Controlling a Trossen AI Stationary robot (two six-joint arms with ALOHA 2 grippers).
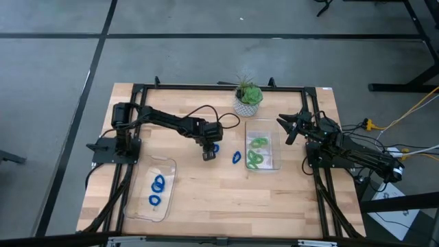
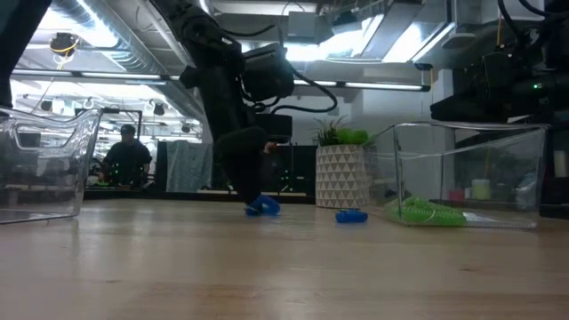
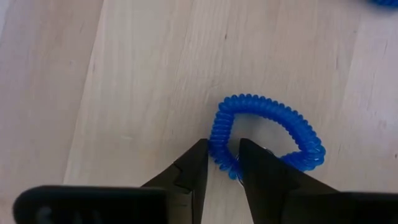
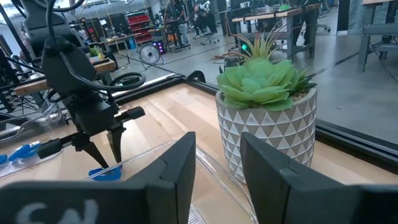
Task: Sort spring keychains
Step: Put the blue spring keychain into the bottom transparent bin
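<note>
My left gripper (image 3: 224, 149) (image 1: 209, 154) is down on the table's middle, closing on a bright blue spring keychain (image 3: 273, 113) (image 2: 263, 206). A second blue keychain (image 1: 236, 158) (image 2: 351, 216) lies flat on the wood just to its right. Three more blue ones (image 1: 157, 190) lie in the clear tray (image 1: 140, 206) at the near left. Several light green keychains (image 1: 258, 152) (image 2: 425, 213) lie in the clear tray (image 1: 277, 161) right of centre. My right gripper (image 1: 291, 127) (image 4: 217, 162) waits open above the table's right side, beyond that tray. My left gripper is closing its two fingertips on one side of the blue keychain's coiled loop (image 3: 219, 140). The fingers come from above, pointing down, and stand across the coil. The rest of the loop lies flat on the table.
A green potted plant in a white patterned pot (image 1: 247, 99) (image 4: 267, 118) stands at the far edge, behind the right tray. Bare wood stretches along the near side between the two trays. A person (image 2: 127, 160) sits in the room beyond the table.
</note>
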